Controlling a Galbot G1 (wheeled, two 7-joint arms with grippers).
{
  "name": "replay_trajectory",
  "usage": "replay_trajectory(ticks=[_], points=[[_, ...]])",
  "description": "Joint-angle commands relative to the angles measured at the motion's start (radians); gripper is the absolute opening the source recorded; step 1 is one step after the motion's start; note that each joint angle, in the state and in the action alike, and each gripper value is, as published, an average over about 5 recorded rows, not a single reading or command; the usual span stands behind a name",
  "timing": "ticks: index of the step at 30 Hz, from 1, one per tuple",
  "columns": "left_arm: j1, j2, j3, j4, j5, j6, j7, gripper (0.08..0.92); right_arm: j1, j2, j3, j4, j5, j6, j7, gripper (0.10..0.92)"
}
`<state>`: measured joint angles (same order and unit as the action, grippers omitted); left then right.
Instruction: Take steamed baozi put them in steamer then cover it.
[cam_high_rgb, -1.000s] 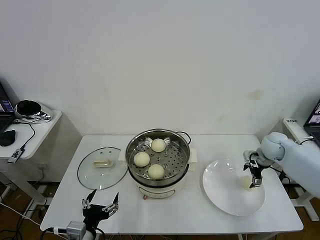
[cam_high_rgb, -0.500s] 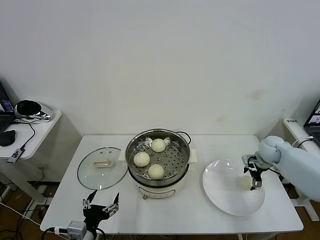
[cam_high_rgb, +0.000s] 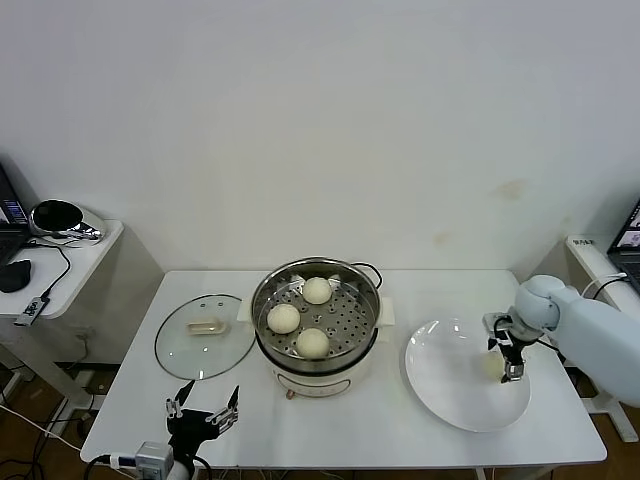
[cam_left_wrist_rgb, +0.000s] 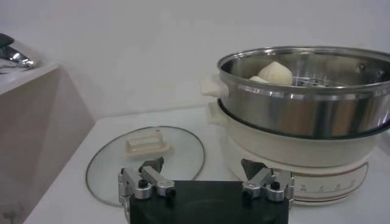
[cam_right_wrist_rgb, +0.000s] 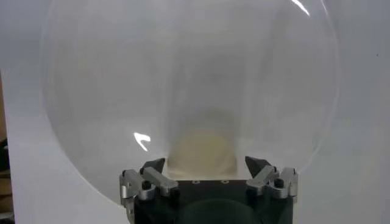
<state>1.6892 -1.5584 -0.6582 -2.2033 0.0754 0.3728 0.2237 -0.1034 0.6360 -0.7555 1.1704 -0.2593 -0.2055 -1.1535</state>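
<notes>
The steel steamer (cam_high_rgb: 316, 312) on its white pot base holds three cream-white baozi (cam_high_rgb: 313, 343); it also shows in the left wrist view (cam_left_wrist_rgb: 304, 103). A fourth baozi (cam_high_rgb: 492, 365) lies on the white plate (cam_high_rgb: 450, 390) at the right. My right gripper (cam_high_rgb: 509, 352) is low over the plate, open, with its fingers on either side of that baozi (cam_right_wrist_rgb: 202, 153). My left gripper (cam_high_rgb: 201, 415) is open and empty at the table's front left.
The glass lid (cam_high_rgb: 204, 334) with a cream handle lies flat on the table left of the steamer, also seen in the left wrist view (cam_left_wrist_rgb: 146, 159). A side table with cables stands at the far left (cam_high_rgb: 55, 262).
My right gripper has lowered slightly over the baozi on the plate. The left arm has not moved.
</notes>
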Motion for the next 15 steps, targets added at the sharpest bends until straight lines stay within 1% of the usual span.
replay_trajectory(ticks=[1,3,5,11,15], points=[[0.000,0.000,0.001,0.003,0.001,0.000,0.000,0.823,-0.003,-0.002,0.003,-0.001,-0.006,-0.001,0.003,0.703],[-0.002,0.001,0.002,0.004,0.002,0.000,0.000,0.823,-0.003,-0.003,0.004,-0.001,-0.004,-0.002,0.003,0.665],[-0.003,0.000,0.002,0.004,0.002,0.000,0.000,0.823,-0.001,-0.005,0.005,-0.001,-0.002,-0.003,0.003,0.643],[-0.004,0.000,0.004,0.004,0.002,0.000,0.000,0.823,0.014,-0.015,0.005,0.007,0.015,-0.008,0.002,0.615],[-0.008,0.001,0.004,0.004,0.004,0.000,-0.001,0.823,0.067,-0.038,-0.030,0.041,0.080,-0.027,-0.010,0.606]])
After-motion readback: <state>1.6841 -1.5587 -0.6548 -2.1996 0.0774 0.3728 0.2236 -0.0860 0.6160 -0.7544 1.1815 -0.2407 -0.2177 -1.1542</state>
